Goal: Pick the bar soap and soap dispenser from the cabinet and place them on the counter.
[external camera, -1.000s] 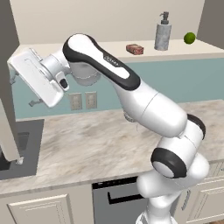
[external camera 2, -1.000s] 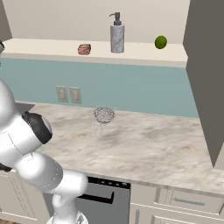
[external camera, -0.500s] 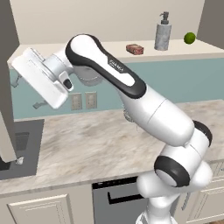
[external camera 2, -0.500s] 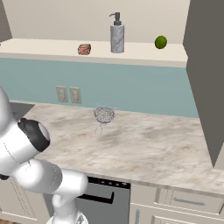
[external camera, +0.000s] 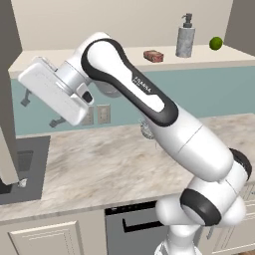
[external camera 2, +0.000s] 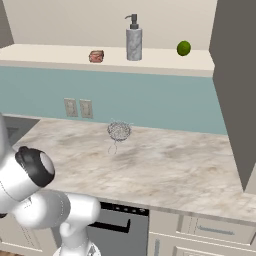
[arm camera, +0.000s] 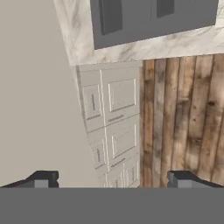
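- Right base view: bar soap (external camera 2: 96, 56) and soap dispenser (external camera 2: 133, 43) are still sitting in the cabinet (external camera 2: 150, 59); desk (external camera 2: 165, 170) is awaiting both.
- Pincer (arm camera: 113, 178) is standing wide, gripping nothing.

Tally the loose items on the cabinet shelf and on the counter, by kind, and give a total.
Bar soap: 1
Soap dispenser: 1
Lime: 1
Wire-mesh ball: 1
Total: 4. The first three stand on the cabinet shelf, the wire-mesh ball on the counter.
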